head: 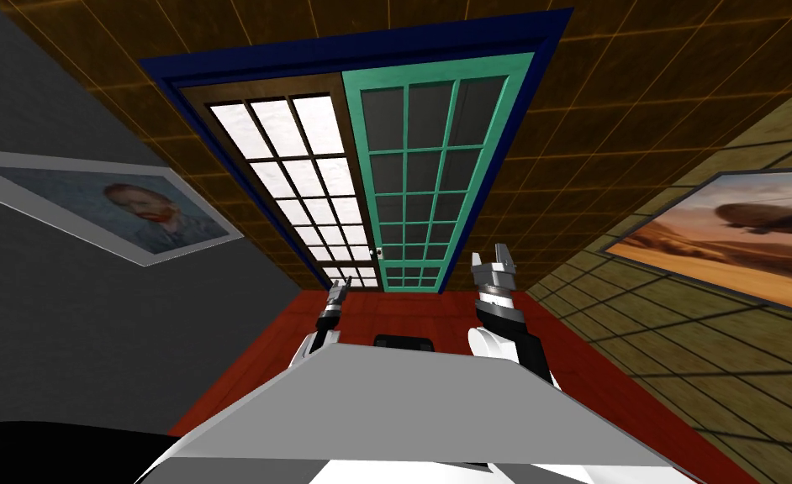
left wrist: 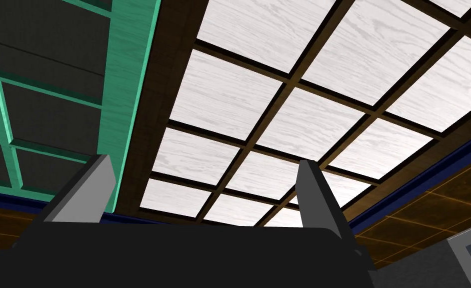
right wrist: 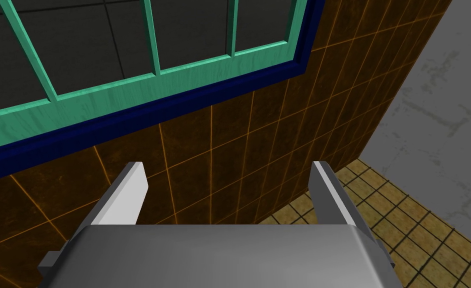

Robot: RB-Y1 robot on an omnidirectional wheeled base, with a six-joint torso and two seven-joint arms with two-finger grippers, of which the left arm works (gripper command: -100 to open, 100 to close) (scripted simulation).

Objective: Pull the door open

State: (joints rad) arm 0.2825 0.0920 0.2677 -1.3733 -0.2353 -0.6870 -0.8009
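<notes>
At 12 o'clock, the green lattice door with dark panes [head: 424,168] stands upright, facing the robot. Left tool [head: 340,288] and right tool [head: 493,255] are spread, empty. Head view shows its small knob [head: 377,253]; left wrist view, the white-paned brown leaf [left wrist: 279,120].
</notes>
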